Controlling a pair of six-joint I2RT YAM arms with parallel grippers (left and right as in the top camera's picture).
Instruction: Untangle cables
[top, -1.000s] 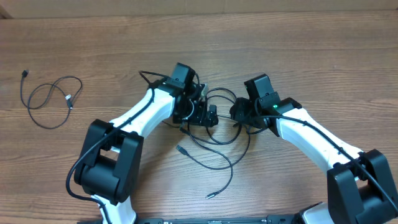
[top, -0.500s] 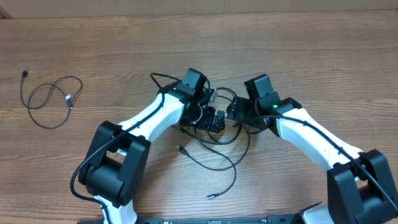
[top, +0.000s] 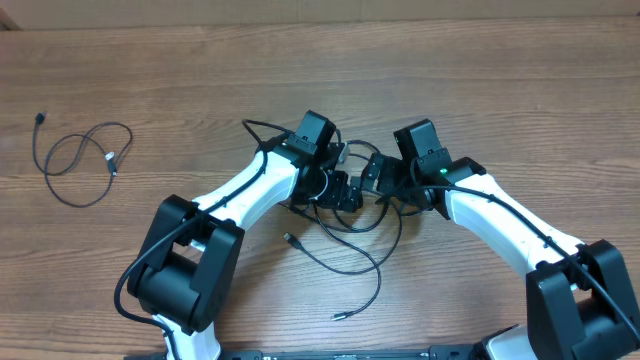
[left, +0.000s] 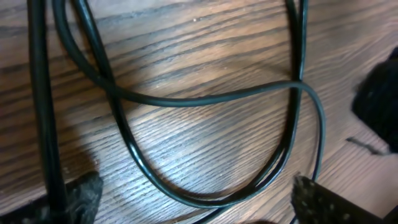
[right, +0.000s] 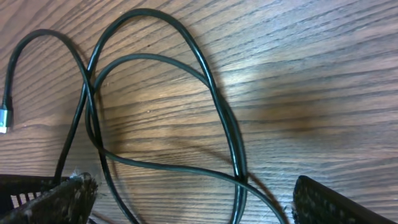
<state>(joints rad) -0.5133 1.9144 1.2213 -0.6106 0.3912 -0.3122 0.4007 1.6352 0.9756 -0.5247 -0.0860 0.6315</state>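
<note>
Overhead, near the left edge of the brown wood-grain bench (top: 180, 60), one thin black cord (top: 80, 160) lies alone in a loose ring. It is well apart from everything else and has a small plug at its far end. At the middle of the bench sits the tangled bundle of thin black cables (top: 345, 245), its loops crossing one another under and between both arms. Two loose tails run from it toward the near edge, each ending in a small plug. The left gripper (top: 345, 190) hangs low over the left side of the bundle and the right gripper (top: 378, 177) over its right side, the two just beside each other.

In the left wrist view, the left gripper (left: 194, 190) is released. Its dark fingers (left: 81, 193) are spread wide, grasping nothing, with crossing cable loops lying flat on the wood between them.

In the right wrist view, the right gripper (right: 193, 186) is likewise spread, fingers (right: 323, 202) apart and holding nothing. Loops lie on the wood beneath, and one cable end carries a silvery plug tip (right: 5, 118).
</note>
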